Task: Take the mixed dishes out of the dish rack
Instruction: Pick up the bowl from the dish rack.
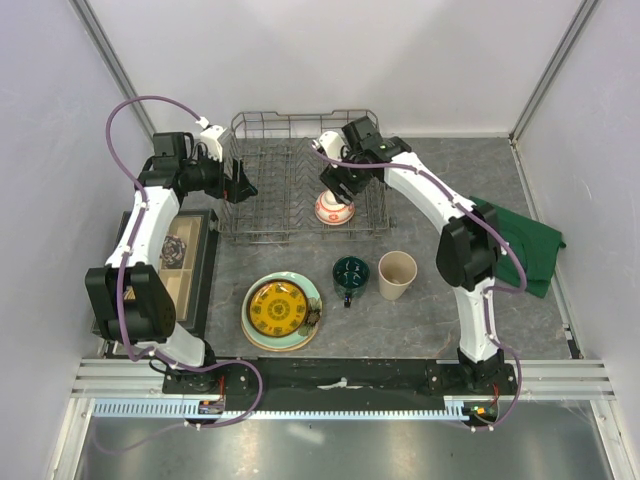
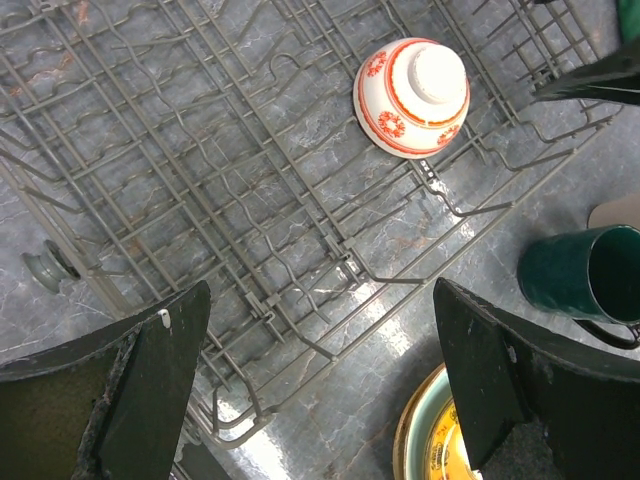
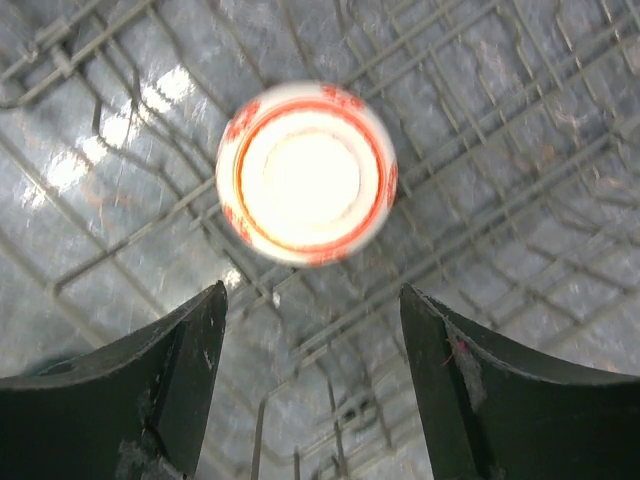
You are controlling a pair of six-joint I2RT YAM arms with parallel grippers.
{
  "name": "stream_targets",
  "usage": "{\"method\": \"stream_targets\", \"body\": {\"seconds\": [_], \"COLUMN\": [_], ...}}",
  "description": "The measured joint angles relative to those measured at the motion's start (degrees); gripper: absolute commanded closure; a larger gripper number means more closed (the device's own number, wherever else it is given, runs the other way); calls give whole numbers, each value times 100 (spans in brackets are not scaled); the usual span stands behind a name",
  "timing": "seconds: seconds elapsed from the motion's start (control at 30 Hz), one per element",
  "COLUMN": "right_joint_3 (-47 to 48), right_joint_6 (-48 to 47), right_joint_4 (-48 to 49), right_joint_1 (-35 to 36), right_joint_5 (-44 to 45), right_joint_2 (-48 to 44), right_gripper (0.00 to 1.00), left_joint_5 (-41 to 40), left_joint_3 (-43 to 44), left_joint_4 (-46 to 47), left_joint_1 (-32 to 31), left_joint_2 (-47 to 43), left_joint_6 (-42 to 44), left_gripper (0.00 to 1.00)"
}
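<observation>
The red-and-white patterned bowl sat upside down, foot ring up, on the wire floor of the rectangular grey metal wire dish rack, in the rack's right part close to its near side. It was the only dish in the rack. In the right wrist view the bowl was blurred.

The right gripper hung directly over the bowl, apart from it, its claw released: the two dark fingers stood spread with only rack wire and table between them. The left gripper hovered at the rack's left side, its claw also released and spread wide, grasping nothing; its wrist view looked across the tines to the bowl.

On the grey table in front of the rack lay the small yellow dark-patterned plate, stacked on the larger pale-green flower plate. Right of these, also in front of the rack, stood the dark green mug and just beside it the tall beige cup, both upright. Left of the rack lay a flat dark-framed tray, and right of the rack a dark green cloth.
</observation>
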Motion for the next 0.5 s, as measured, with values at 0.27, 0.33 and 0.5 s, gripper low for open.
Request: {"method": "stream_targets", "body": {"seconds": [0.27,0.33,0.5], "right_joint_3": [118,118,118], "right_joint_6": [164,188,210], "right_joint_4": [555,625,767], "right_joint_1": [0,0,0], "right_joint_5": [-188,-232,-275], "right_joint_2": [542,608,667], "right_gripper": [20,20,18], "left_joint_5": [-74,-98,-173], "left_joint_3": [0,-4,-4], "left_joint_4": [90,94,103], "left_joint_1": [0,0,0], "left_joint_2": [166,205,247], "left_joint_6": [0,0,0], "left_gripper": [1,1,1]}}
